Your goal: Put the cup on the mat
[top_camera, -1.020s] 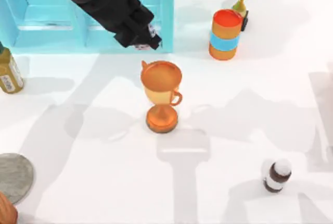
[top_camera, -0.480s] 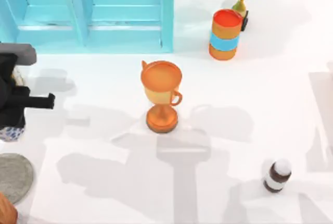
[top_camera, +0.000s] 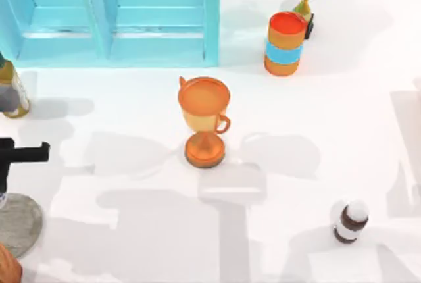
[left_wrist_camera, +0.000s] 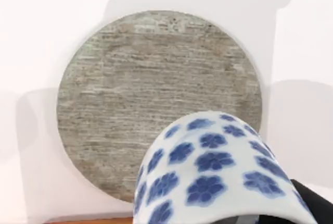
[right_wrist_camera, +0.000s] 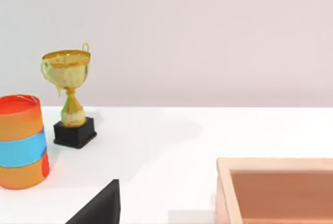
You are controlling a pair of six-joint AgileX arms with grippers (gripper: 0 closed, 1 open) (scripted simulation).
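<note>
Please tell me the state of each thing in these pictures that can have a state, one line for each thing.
cup: carried by the left hand, above the near edge of the mat.
mat: flat on the table, nothing on it.
left hand: at the table's left edge, by the mat.
orange trophy: upright, mid-table.
orange cylinder: upright.
gold trophy: upright on its black base.
small bottle: upright.
</note>
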